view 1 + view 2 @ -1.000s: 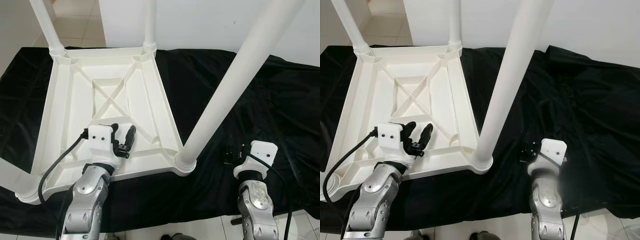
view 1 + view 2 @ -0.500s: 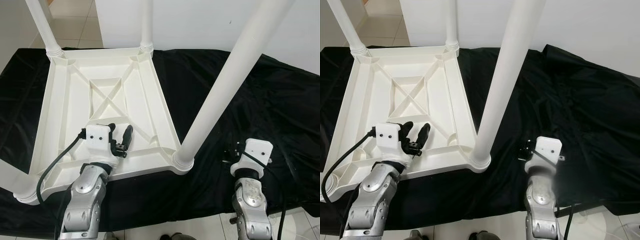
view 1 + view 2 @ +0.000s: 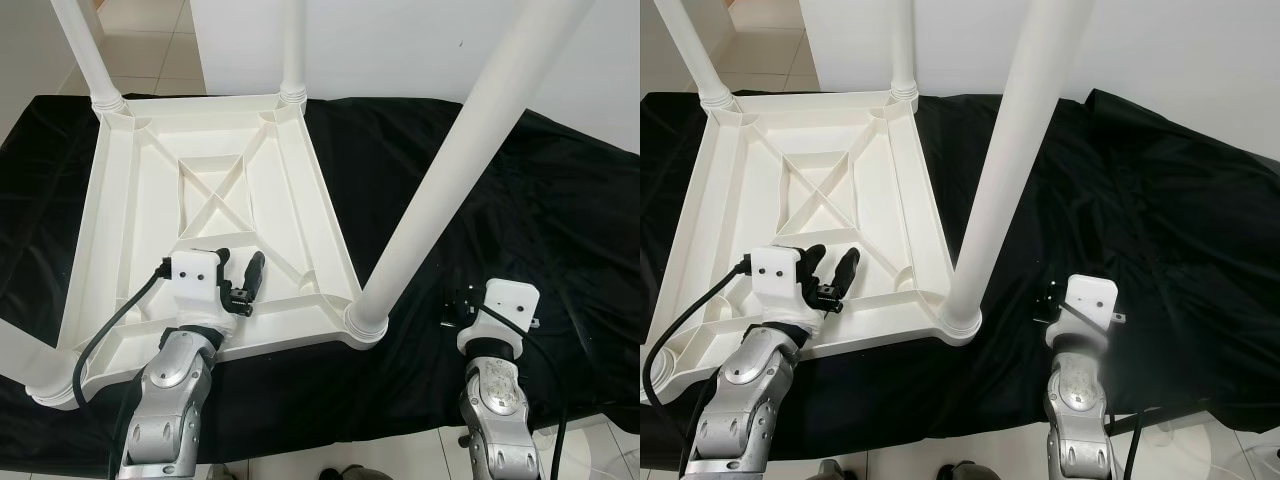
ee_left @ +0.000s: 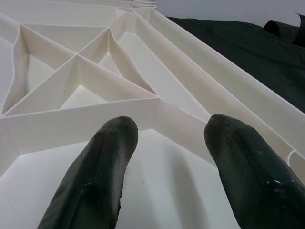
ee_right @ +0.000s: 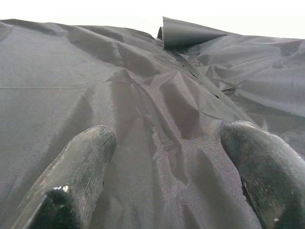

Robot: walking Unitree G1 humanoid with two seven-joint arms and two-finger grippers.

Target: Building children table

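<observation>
Over the last second the right end effector (image 3: 455, 307), fingers spread over the black cloth (image 3: 560, 200), has hardly moved, while the left end effector (image 3: 240, 275) stays spread above the upturned children's table (image 3: 130, 200) at centre-left, all four legs seated, suggesting assembly is nearly finished.

White plastic children's table (image 3: 140, 190) upside down on black cloth (image 3: 540, 220), legs (image 3: 440, 190) pointing up.

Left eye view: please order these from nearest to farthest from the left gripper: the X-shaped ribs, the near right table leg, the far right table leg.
From the left gripper:
1. X-shaped ribs, just ahead, mid-underside.
2. Near right table leg, to its right, at the front corner.
3. Far right table leg, at the back corner.
</observation>
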